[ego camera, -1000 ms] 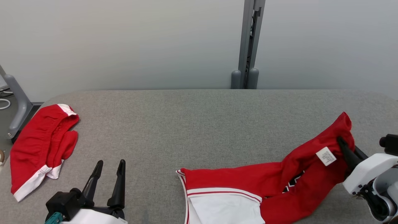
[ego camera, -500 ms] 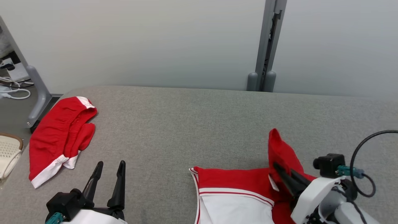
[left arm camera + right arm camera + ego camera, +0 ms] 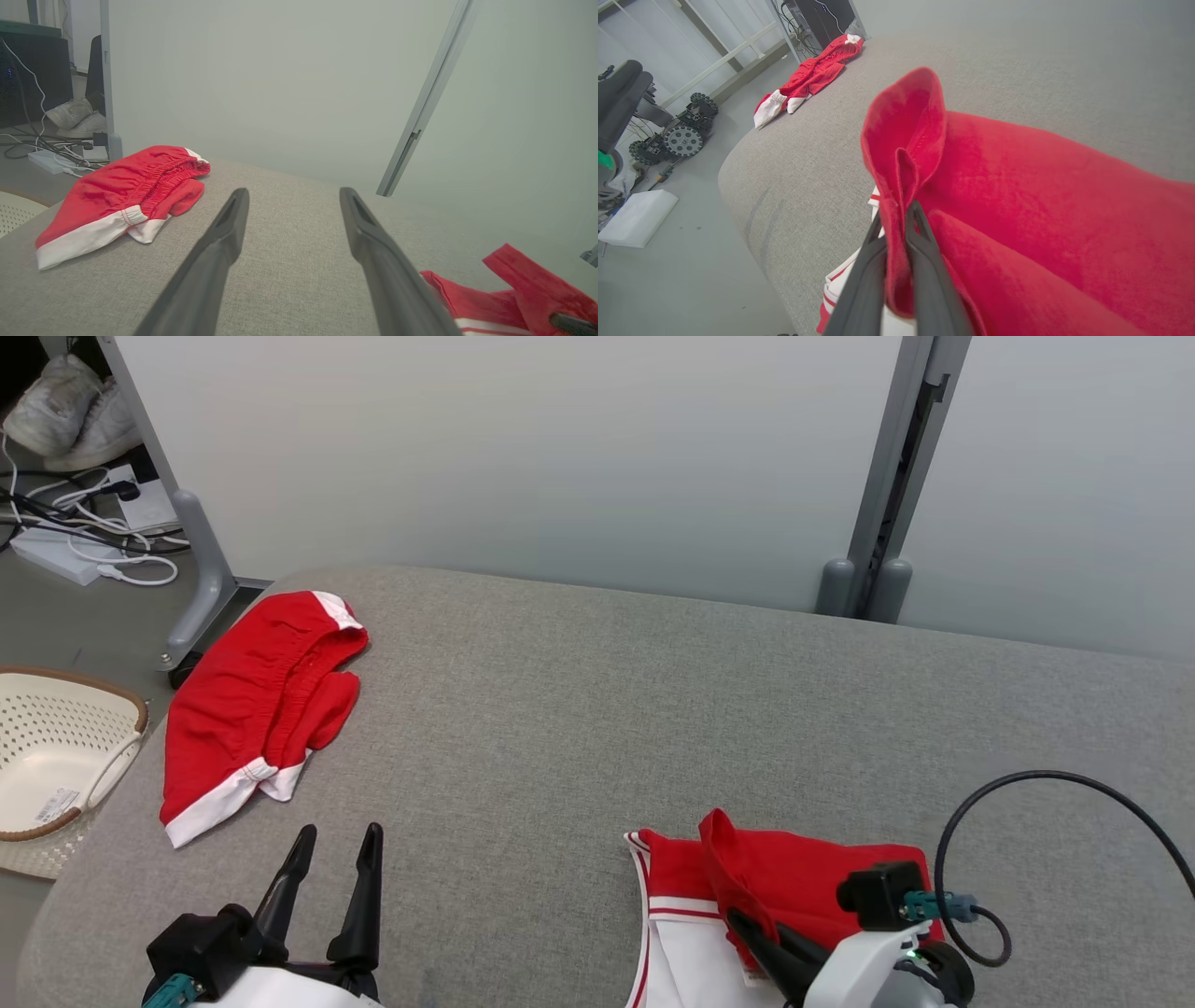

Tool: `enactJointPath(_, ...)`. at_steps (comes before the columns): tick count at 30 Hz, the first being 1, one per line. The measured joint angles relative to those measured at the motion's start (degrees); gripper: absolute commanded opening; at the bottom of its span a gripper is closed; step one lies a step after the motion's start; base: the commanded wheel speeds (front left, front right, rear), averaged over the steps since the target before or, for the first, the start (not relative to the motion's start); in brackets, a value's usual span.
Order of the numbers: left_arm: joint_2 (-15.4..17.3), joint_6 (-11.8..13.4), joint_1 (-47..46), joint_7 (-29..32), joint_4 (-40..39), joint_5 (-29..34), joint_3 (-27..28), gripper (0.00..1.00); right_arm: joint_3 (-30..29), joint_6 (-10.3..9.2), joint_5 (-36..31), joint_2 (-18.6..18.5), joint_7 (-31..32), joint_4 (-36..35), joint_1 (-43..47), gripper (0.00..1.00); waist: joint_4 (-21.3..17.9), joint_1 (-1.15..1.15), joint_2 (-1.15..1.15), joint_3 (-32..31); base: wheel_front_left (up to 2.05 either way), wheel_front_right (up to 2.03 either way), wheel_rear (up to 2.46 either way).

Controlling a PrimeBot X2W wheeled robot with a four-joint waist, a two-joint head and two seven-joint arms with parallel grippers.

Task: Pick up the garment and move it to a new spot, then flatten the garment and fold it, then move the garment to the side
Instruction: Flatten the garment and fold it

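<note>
A wide grey desk (image 3: 579,709) has open surface across its middle and far right. Red shorts (image 3: 261,709) lie at its far left corner, and a basket (image 3: 56,747) sits on the floor beyond that edge. The red and white garment (image 3: 803,877) lies along the near edge, right of centre, running left to right. The right hand (image 3: 761,929) pinches one red fold upright. The left hand (image 3: 340,831) hovers with its fingers spread, holding nothing.
</note>
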Motion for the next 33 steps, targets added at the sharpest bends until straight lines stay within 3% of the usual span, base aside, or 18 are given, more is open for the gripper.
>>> enactJointPath(17,0.1,0.0,-0.8,0.0,0.6,-0.2,-0.5,1.00,4.9,0.00,5.4,7.0,-3.5,12.4,-5.9,0.00,0.7,0.00,0.00,0.8,0.00,0.00,0.00)
enactJointPath(18,0.1,0.0,-0.9,0.0,0.7,-0.2,-0.5,1.00,5.3,0.00,5.8,7.3,-3.6,12.6,-6.1,0.25,0.6,0.00,0.00,0.8,0.00,0.00,0.00)
enactJointPath(19,0.1,0.0,-0.9,0.0,0.9,-0.2,-0.5,1.00,6.4,0.00,6.8,7.6,-4.4,13.0,-6.6,1.00,0.5,0.00,0.00,0.8,0.00,0.00,0.00)
enactJointPath(27,0.0,0.0,-0.9,0.0,1.3,-0.3,-0.5,1.00,9.4,0.00,15.8,8.1,-5.6,7.7,-7.1,1.00,-0.6,0.00,0.00,0.4,0.00,0.00,0.00)
enactJointPath(33,-0.1,0.0,-0.7,0.0,1.3,-0.2,-0.2,1.00,8.3,0.00,18.8,1.9,-8.4,0.7,-7.1,1.00,-2.1,0.00,0.00,-0.1,0.00,0.00,0.00)
